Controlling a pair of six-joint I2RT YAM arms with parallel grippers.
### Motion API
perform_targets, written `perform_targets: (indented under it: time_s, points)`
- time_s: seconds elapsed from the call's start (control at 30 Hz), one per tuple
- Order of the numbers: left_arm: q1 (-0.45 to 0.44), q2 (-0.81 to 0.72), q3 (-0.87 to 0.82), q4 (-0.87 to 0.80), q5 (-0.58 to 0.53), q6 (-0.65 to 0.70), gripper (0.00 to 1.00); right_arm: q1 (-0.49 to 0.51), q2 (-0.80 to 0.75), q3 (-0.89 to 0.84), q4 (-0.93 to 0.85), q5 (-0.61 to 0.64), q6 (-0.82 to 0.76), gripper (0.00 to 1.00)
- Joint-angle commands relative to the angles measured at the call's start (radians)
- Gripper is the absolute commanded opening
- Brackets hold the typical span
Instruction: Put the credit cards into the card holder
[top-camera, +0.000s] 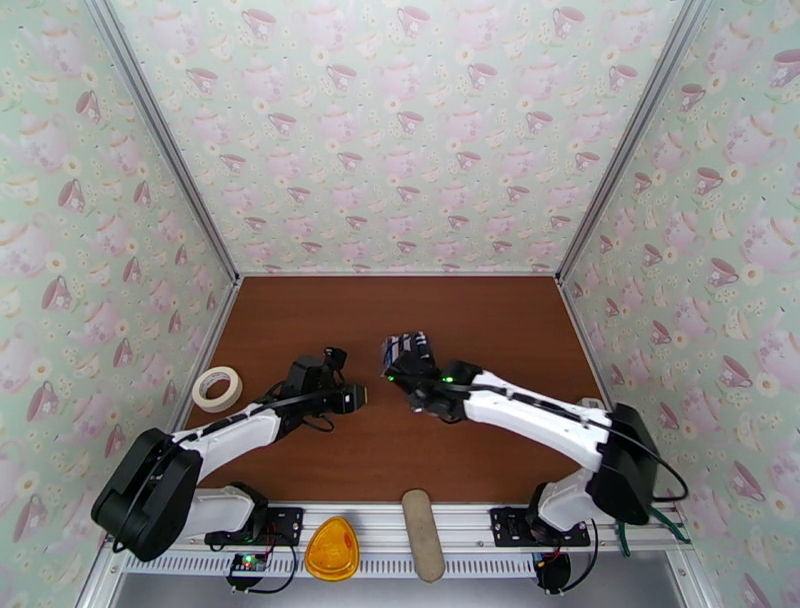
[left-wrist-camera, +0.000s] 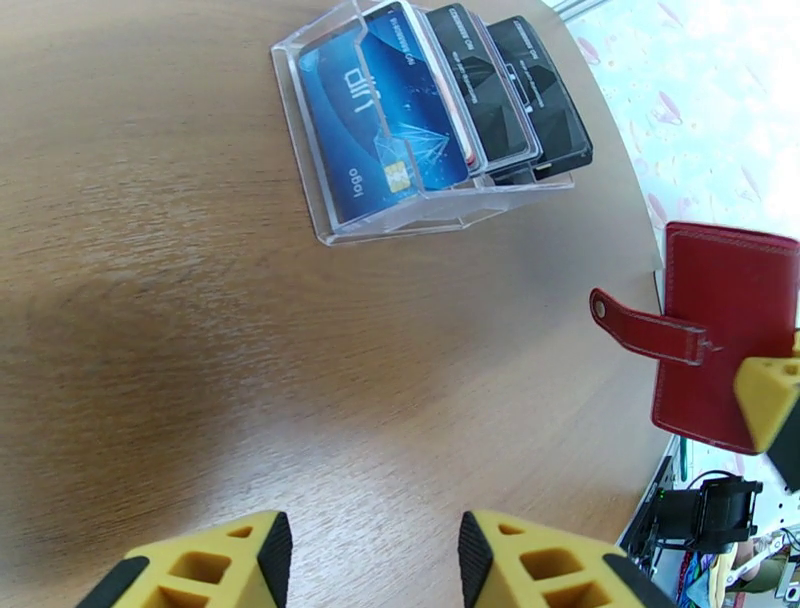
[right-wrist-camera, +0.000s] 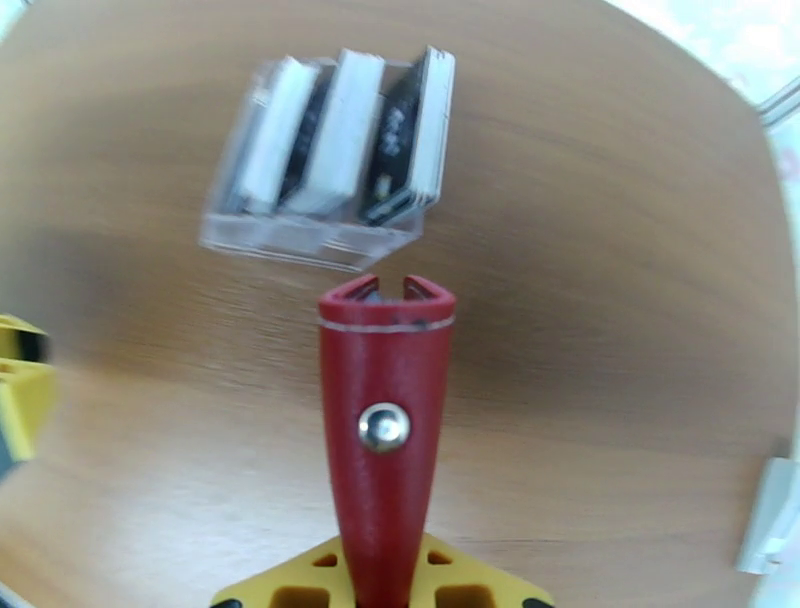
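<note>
While right jaws clamp one card holder (right-wrist-camera: 383, 470) | three credit cards (left-wrist-camera: 385, 120), one stand (left-wrist-camera: 400, 218) | left jaws apart

Cards (left-wrist-camera: 385, 110): three as far as can be made out, one blue at the front and two dark ones behind it. Their edges overlap at the back, so a fourth may be tucked in among them.

Clear plastic stand (left-wrist-camera: 330, 215): one, with three stepped slots.

Red wallet (left-wrist-camera: 730, 300): one, with one snap tab.

Roll of tape (top-camera: 217, 388): one.

Orange piece (top-camera: 332, 550): one.

Tan oblong piece (top-camera: 423, 533): one.

Small pale piece (right-wrist-camera: 768, 512): one.

Robot arms: two, the left arm (top-camera: 225, 440) and the right arm (top-camera: 540, 410).
</note>
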Motion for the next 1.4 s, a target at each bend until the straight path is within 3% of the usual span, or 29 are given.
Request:
perform_targets:
  time_s: [0.0,0.5,0.83,0.97,1.37]
  points:
    - [0.017,-0.002,-0.014,-0.002,-0.029,-0.008,0.50,0.052,0.132,0.103,-0.212,0.221,0.075,0.00]
    - [0.081,-0.006,-0.041,-0.016,-0.064,-0.033,0.51,0.137,0.473,0.293,-0.330,0.287,0.203,0.00]
    - [0.095,0.006,-0.045,-0.011,-0.066,-0.036,0.51,0.158,0.568,0.357,-0.315,0.248,0.223,0.00]
    - [0.095,0.023,-0.041,-0.007,-0.060,-0.035,0.51,0.159,0.595,0.371,-0.282,0.209,0.207,0.14]
    - [0.093,0.057,-0.034,0.008,-0.043,-0.035,0.51,0.159,0.581,0.331,-0.159,0.129,0.150,0.36]
